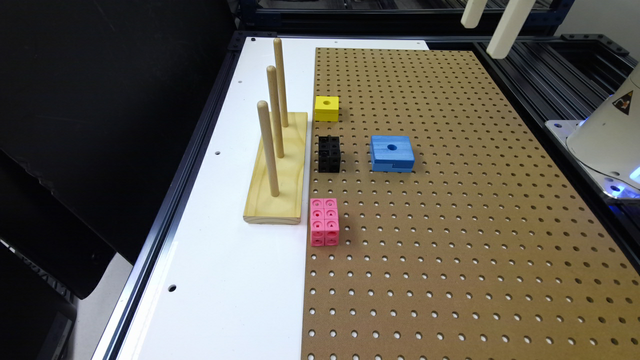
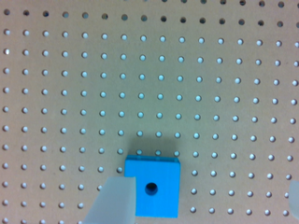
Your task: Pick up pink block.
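The pink block (image 1: 324,221), made of small dimpled cubes, lies on the brown pegboard (image 1: 450,240) at its edge toward the exterior view's left, beside the near end of a wooden peg stand. My gripper (image 1: 484,39) hangs high over the far right of the board, well away from the pink block. In the wrist view its pale fingers (image 2: 114,200) stand wide apart with nothing between them, so the gripper (image 2: 205,186) is open above the pegboard (image 2: 187,84).
A blue block with a centre hole (image 1: 392,153) (image 2: 154,186) lies below the gripper. A black linked-cube block (image 1: 329,153) and a yellow block (image 1: 326,108) sit beyond the pink one. The wooden stand (image 1: 277,170) carries three upright pegs. The robot base (image 1: 607,135) stands at the right.
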You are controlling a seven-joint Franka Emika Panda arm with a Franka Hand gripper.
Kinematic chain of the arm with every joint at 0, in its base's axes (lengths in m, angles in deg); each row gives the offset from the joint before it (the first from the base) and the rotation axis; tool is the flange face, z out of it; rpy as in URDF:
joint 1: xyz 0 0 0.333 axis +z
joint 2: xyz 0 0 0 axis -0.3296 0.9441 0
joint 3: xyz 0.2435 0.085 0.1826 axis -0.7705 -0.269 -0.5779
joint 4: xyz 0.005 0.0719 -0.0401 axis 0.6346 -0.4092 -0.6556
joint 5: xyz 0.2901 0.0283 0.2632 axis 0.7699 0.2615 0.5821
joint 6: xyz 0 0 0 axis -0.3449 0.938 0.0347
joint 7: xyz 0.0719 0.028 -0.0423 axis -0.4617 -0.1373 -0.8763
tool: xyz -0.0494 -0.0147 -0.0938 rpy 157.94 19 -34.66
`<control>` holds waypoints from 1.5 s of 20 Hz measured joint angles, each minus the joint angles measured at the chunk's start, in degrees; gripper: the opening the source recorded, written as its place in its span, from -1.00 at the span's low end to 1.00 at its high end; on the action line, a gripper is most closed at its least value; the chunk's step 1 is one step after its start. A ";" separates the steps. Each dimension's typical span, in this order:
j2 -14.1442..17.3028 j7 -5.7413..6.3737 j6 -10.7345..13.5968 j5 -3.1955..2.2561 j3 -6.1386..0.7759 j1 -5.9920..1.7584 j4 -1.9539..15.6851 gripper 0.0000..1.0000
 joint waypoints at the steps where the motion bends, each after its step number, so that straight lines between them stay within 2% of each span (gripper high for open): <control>1: 0.94 0.18 -0.24 0.05 -0.19 0.03 0.78 1.00; 3: 3.37 1.14 -0.89 0.07 -0.73 0.39 2.67 1.00; 6: 7.96 3.14 -1.88 0.07 -2.03 0.91 6.23 1.00; 10: 13.39 4.57 -2.11 0.07 -3.25 0.95 10.77 1.00; 14: 16.58 4.98 -2.11 0.07 -3.53 0.95 13.59 1.00; 24: 20.72 6.02 -2.12 0.07 -4.59 0.98 18.10 1.00; 27: 22.83 6.53 -2.13 0.06 -5.00 0.98 20.26 1.00; 30: 25.11 6.68 -2.13 0.04 -5.14 0.97 22.52 1.00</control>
